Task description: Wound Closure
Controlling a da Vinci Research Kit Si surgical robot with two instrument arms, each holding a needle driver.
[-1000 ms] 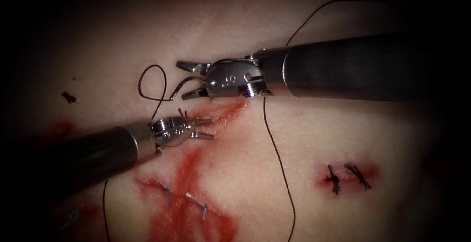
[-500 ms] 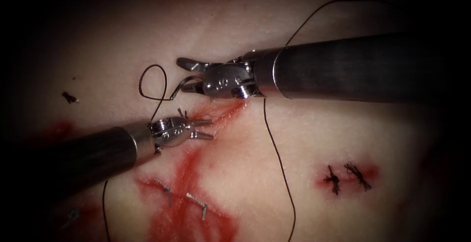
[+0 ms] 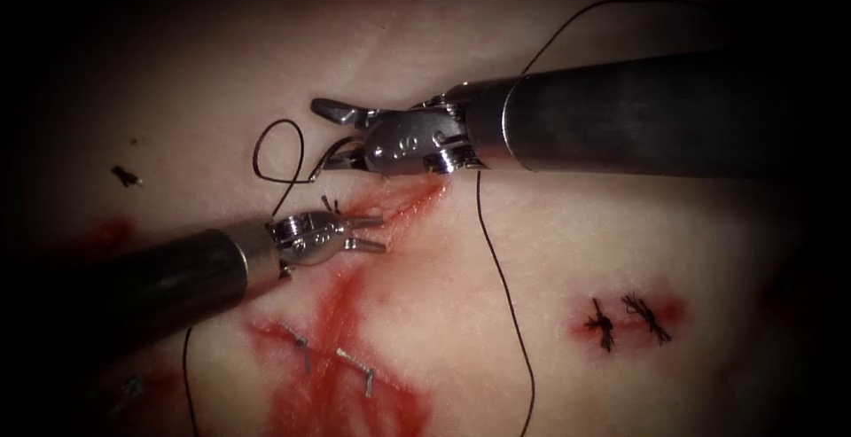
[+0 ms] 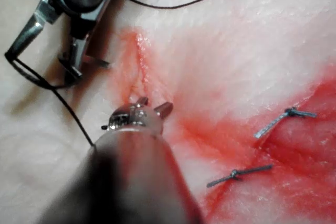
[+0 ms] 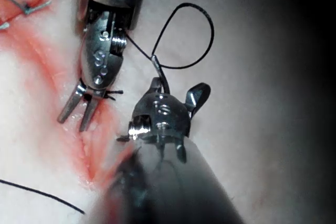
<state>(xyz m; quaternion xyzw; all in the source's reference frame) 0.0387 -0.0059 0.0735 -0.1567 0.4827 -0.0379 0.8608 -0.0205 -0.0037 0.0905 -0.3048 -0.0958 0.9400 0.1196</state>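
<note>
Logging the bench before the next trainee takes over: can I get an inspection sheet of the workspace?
Surface: tissue, red fluid along the cut.
Job's things: needle between the right pincer's parted jaws, left of the cut; cannot tell whether it enters the tissue.
Clutter: cut end of thread far left; two pale stitches lower down; two dark knots on the right.
Grippers: left pincer open, holds nothing, at the cut; right pincer open, around the needle.
Cables: thread loops off the needle and trails down right of the cut.
Surroundings: nothing seen.
</note>
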